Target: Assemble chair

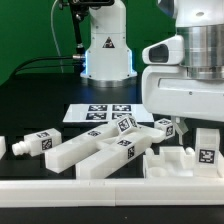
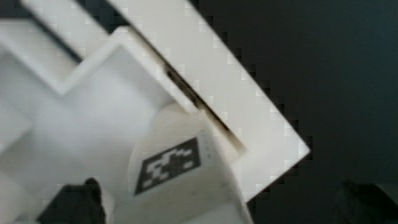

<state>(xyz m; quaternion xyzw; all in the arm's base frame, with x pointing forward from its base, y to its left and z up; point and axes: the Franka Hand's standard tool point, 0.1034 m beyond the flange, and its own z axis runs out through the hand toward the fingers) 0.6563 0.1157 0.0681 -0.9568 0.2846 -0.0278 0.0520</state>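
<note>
Nearest to you, the plain border rail (image 1: 100,186) runs along the near edge of the table (image 1: 30,105); judge it a stop that keeps parts from sliding off. Just behind it lie the chair parts (image 1: 120,150), all loose. Two long bars (image 1: 75,152) sit side by side at the centre. A short tagged block (image 1: 30,145) lies at the exterior view's left, and the square seat frame (image 1: 170,163) at the exterior view's right. An upright tagged piece (image 1: 205,143) stands at the right side of the frame. The tags face up or toward the camera, presumably so each part can be located. The marker board (image 1: 103,112) lies flat farther back, apart from the parts.

Observe the end effector (image 1: 177,126): it hangs low over the far side of the seat frame, jaws wide apart, holding nothing. In the wrist view, a tagged part (image 2: 178,165) lies between the dark fingertips (image 2: 80,203) with a gap on each side. This is the upright piece at the frame's right side. Treat the posture as pre-grasp alignment: wide jaws give clearance around the part. Expect the next move to need a straight descent and a square closure; a skewed closure could shove the part aside.
</note>
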